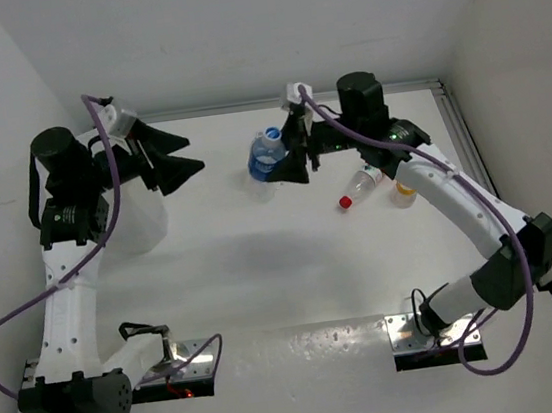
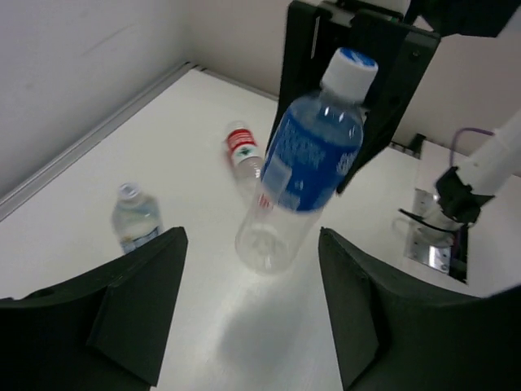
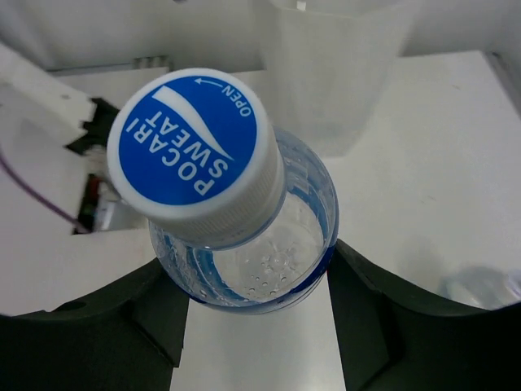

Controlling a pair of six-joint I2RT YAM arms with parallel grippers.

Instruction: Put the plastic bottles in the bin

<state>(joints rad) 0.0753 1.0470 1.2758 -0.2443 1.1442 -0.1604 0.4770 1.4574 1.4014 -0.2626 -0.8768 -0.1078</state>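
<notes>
My right gripper (image 1: 286,162) (image 3: 252,273) is shut on a clear bottle with a blue label and a blue-and-white cap (image 1: 267,154) (image 3: 236,212). It holds the bottle tilted above the table. The bottle also shows in the left wrist view (image 2: 305,163). My left gripper (image 1: 179,168) (image 2: 252,244) is open and empty, facing that bottle from the left, apart from it. The translucent white bin (image 1: 139,221) (image 3: 334,65) stands at the left, partly under my left arm. A red-labelled bottle (image 1: 355,190) (image 2: 242,151) lies on the table. A short bottle with a yellowish cap (image 1: 405,191) (image 2: 134,220) stands upright.
White walls close the table at the back and both sides. The arm base plates (image 1: 189,356) (image 1: 422,330) sit at the near edge. Purple cables (image 1: 27,308) hang along both arms.
</notes>
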